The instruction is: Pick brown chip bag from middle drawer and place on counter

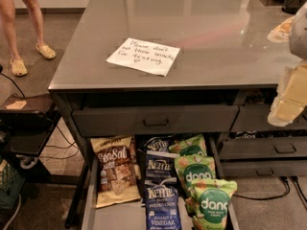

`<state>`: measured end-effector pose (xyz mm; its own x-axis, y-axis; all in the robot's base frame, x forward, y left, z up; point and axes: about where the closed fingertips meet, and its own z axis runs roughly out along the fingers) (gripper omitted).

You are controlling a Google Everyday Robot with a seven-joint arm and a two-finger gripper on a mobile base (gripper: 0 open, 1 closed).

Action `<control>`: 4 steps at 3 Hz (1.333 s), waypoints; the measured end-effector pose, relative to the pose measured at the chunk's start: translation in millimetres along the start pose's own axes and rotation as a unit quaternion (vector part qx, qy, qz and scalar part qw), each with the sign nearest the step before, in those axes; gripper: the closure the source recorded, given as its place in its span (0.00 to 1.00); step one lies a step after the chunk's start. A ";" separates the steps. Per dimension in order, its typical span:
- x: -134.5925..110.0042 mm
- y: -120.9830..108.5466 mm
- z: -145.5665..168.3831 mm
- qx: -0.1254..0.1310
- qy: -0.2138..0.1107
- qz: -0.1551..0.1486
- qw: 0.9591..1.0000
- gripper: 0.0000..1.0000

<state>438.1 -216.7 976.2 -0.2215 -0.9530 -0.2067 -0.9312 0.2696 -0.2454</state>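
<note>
Brown chip bag (pixel 115 171) lies flat in the left part of the open middle drawer (pixel 89 200), in the lower middle of the frame. It is crinkly, with tan ends and white lettering.

Largest is the counter (pixel 216 37), a smooth, glossy grey slab with a thin edge that fills the upper half. Below its edge sits a shut drawer front (pixel 120 121) with a dark bar handle. The middle drawer is a deep dark metal tray with thin grey walls.

Just beside the brown bag, to its right, a row of blue bags (pixel 162 200) overlap one another. Further right is a row of green bags (pixel 211 207).

A white paper note (pixel 144 56) with handwriting lies tilted on the counter.

At upper left, a person's bare legs (pixel 19 23) in yellow clogs stand on the floor.

The gripper (pixel 289 99), pale and blocky, hangs at the right edge over the counter's front corner, well apart from the brown bag. It is released, not clenched.
</note>
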 end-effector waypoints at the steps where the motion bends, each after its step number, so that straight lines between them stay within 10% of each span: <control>1: 0.0 0.0 0.0 0.000 0.000 0.000 1.000 0.00; 4: -48.2 58.3 91.1 -0.033 -0.126 0.010 0.991 0.00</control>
<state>420.9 -142.4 885.5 -0.1687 -0.8804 -0.4432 -0.9462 0.2706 -0.1772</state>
